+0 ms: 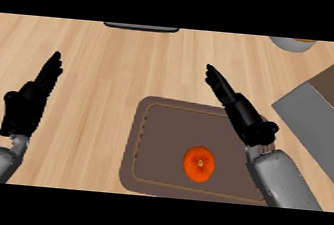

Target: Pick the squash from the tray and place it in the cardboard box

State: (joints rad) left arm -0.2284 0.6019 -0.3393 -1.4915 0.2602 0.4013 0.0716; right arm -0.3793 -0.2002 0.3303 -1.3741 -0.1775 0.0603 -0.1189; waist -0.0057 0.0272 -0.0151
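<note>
Squash [199, 164] lies on tray [139, 147], lower middle, untouched. Right hand [238, 108] over tray's right edge, fingers straight, holding nothing. Left hand [30, 100] at left, fingers straight, resting. Box [325, 113] at right, just beside tray.

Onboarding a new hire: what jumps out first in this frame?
The orange squash stands out, lying on the brown tray at lower centre. The right robot hand stretches open over the tray's right edge, fingers straight, not touching the squash. The left robot hand rests open at the far left; the cardboard box sits at the right edge.
</note>
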